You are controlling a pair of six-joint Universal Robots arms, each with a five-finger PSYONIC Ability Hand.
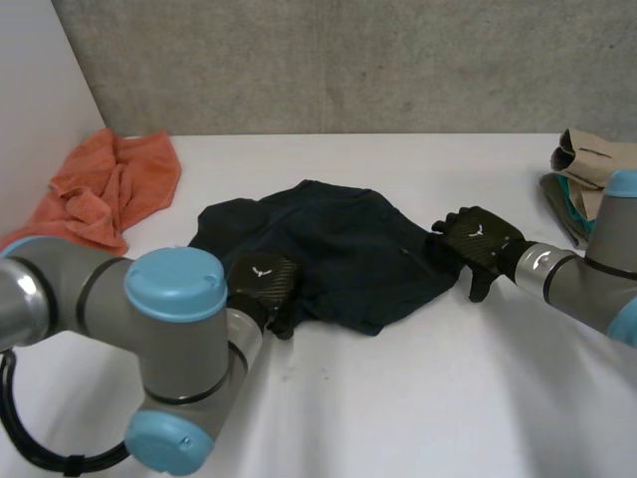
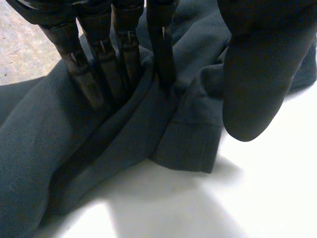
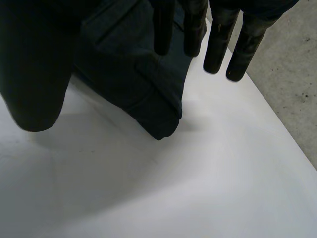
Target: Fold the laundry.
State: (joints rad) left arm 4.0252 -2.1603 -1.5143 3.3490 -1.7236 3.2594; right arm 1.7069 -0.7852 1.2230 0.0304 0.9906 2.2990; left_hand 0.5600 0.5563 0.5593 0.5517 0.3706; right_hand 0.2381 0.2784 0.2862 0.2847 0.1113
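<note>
**Both hands down on the dark garment, neither gripping it**

A dark navy garment lies rumpled in the middle of the white table, and the robot has a hand at either side of it. The left hand sits on the near left edge. From its wrist you can see its straight fingers pressed down into a fold of the cloth, with the thumb held apart above a hemmed corner; nothing is pinched, so that hand is released.

The right hand is at the garment's right-hand end. It too is relaxed: the fingers are straight, some over the cloth and some past its edge above the bare table. Its thumb stands off to the other side, and a folded corner of the garment pokes out between thumb and fingers without being clasped.

An orange towel is crumpled at the far left of the table, well apart from the garment, and a beige and teal bundle sits at the far right edge, behind the right arm
</note>
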